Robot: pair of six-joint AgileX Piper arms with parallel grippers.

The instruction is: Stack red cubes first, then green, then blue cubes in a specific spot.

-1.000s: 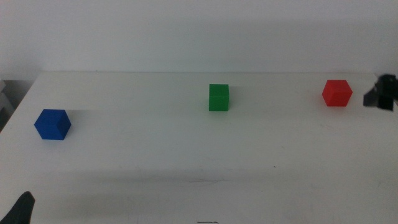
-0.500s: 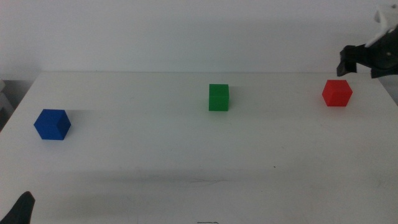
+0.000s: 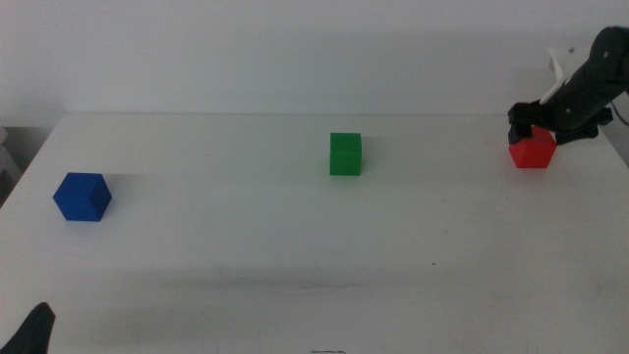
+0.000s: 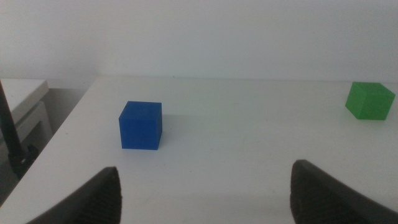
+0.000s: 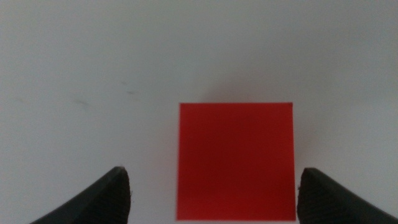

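- Hovering directly above the red cube (image 3: 532,152) at the far right of the tabletop (image 3: 295,236): right claw (image 3: 531,126), reaching in from the right side in the middle view.
- Standing spread wide and released, gripping nothing: right claw (image 5: 214,193) jaws, with one dark tip showing on either side of the red cube (image 5: 235,160) in the right wrist view.
- Sitting flat on the white tabletop (image 5: 93,74) between those two jaw tips, apart from both, with bare surface showing on each side.
- Resting near the middle of the tabletop, well apart from the other two cubes: green cube (image 3: 345,154).
- Lying at the left side of the tabletop, near its edge, turned slightly so a corner is facing forward: blue cube (image 3: 83,197).
- Waiting low at the near left corner, only a dark tip showing at the bottom edge of the middle view: left claw (image 3: 29,334).
- Standing open and empty in the left wrist view: left claw (image 4: 205,193) jaws, set wide apart.
- Appearing ahead of that claw: blue cube (image 4: 140,125) sitting on the tabletop (image 4: 249,137), with the green cube (image 4: 370,101) farther off to one side.
- Remaining unstacked: all three cubes, each sitting singly on the surface.
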